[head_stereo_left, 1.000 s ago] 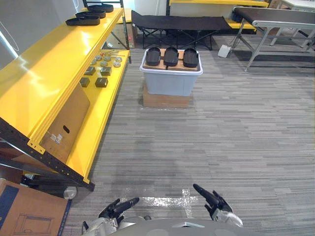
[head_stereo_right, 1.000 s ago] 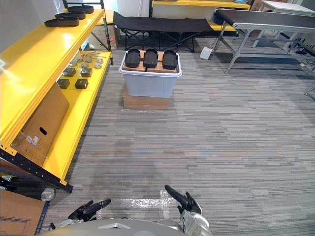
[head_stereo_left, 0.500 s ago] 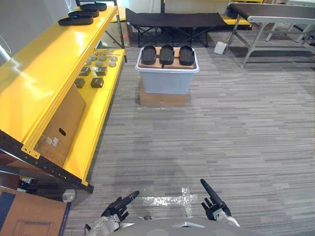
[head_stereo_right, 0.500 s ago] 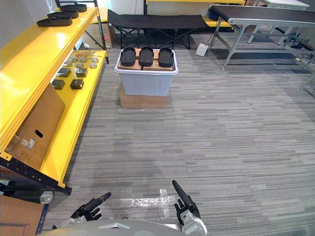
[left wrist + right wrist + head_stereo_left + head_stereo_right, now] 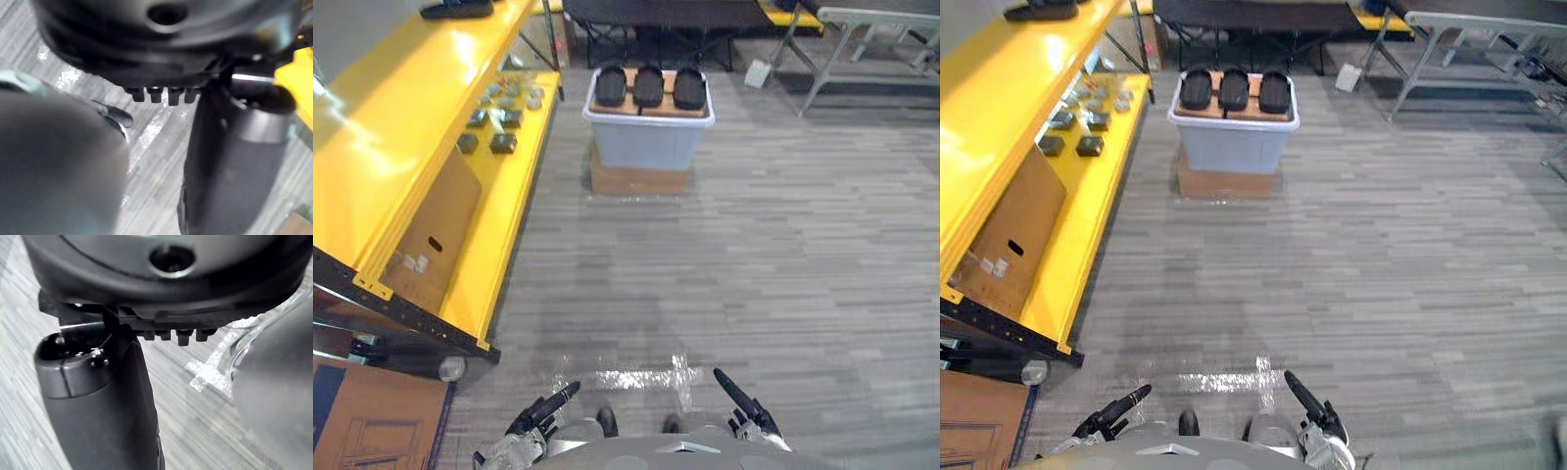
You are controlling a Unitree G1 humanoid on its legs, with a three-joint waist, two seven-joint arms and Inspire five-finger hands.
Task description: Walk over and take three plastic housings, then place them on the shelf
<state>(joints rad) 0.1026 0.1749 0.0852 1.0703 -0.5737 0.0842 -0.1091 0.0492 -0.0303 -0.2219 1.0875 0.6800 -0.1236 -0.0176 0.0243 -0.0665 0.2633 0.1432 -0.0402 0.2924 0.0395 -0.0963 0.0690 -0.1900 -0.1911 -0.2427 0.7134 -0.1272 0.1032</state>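
Three black plastic housings [image 5: 648,86] are being shown side by side in a close row, each one oval and shallow, with its long axis pointing away from the robot. They are being borne on a brown board [image 5: 629,106] atop a pale grey bin [image 5: 646,147], which is being propped on a cardboard box [image 5: 639,182] on the floor. The yellow shelf [image 5: 382,147] is being seen along the left, well apart from them, with a similar black piece [image 5: 458,9] being kept at the far end of its top level.
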